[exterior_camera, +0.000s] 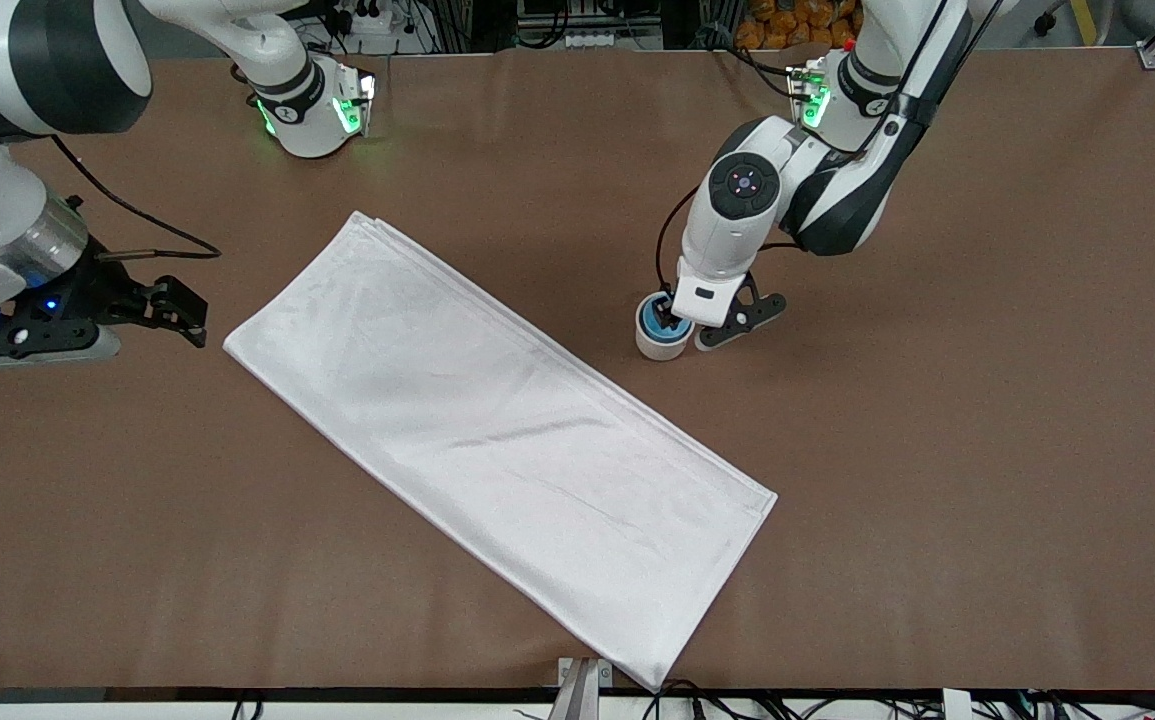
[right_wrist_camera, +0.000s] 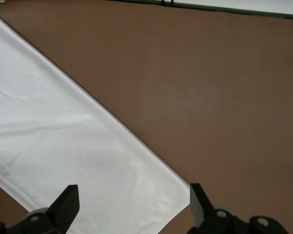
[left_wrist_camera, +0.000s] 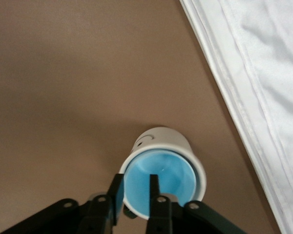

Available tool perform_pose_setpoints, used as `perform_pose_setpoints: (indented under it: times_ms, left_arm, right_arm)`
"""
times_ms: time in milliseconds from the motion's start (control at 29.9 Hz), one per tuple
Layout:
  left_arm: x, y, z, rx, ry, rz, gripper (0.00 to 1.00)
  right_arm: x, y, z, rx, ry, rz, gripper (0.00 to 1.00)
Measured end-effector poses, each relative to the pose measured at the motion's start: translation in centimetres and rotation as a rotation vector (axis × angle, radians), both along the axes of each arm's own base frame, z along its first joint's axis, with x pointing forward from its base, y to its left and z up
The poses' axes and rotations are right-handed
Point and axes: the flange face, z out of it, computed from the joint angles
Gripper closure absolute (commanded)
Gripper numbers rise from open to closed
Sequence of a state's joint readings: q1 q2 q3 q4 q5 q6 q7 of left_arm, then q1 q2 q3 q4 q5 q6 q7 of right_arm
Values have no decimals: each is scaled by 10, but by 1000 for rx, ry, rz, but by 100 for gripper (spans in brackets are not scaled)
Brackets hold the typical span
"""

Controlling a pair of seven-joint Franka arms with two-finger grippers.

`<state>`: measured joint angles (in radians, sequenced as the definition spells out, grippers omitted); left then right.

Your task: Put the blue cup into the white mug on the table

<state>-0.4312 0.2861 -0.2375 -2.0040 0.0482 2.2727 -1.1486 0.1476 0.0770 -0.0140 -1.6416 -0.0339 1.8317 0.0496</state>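
The blue cup [exterior_camera: 659,318] sits inside the white mug [exterior_camera: 659,347], which stands upright on the table [exterior_camera: 937,450] next to the long edge of the white cloth. In the left wrist view the blue cup [left_wrist_camera: 161,178] fills the white mug [left_wrist_camera: 163,139], with the mug's rim showing around it. My left gripper [exterior_camera: 687,332] is low over the rim, also in its own view [left_wrist_camera: 135,192]. One finger is outside the wall and one inside the cup, with a gap to the wall, so it is open. My right gripper [exterior_camera: 182,310] waits open and empty by the cloth's corner [right_wrist_camera: 132,209].
A long folded white cloth [exterior_camera: 497,440] lies diagonally across the middle of the table, close beside the mug. It also shows in the left wrist view [left_wrist_camera: 263,73] and the right wrist view [right_wrist_camera: 63,136]. Bare tabletop lies toward the left arm's end.
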Motion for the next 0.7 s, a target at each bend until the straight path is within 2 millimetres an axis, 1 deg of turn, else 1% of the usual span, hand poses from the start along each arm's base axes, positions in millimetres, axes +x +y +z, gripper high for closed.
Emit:
perform_pose_setpoints:
  times_ms: [100, 134, 200, 301, 501, 601, 701]
  left_arm:
    - [11, 9, 11, -9, -20, -24, 0]
    - [18, 18, 18, -11, -29, -43, 0]
    - [26, 30, 25, -9, -33, -74, 0]
    - [42, 62, 41, 2, -34, -152, 0]
    - [73, 139, 70, 18, -33, -286, 0]
    - [88, 171, 84, 20, -43, -303, 0]
    - [103, 198, 98, 18, -66, -285, 0]
  right_arm:
    - [0, 0, 0, 0, 0, 0, 0]
    - [0, 0, 0, 0, 0, 0, 0]
    - [0, 0, 0, 0, 0, 0, 0]
    - [0, 0, 0, 0, -1, 0, 0]
    - [0, 0, 0, 0, -1, 0, 0]
    - [0, 0, 0, 0, -1, 0, 0]
    - [0, 0, 0, 0, -1, 0, 0]
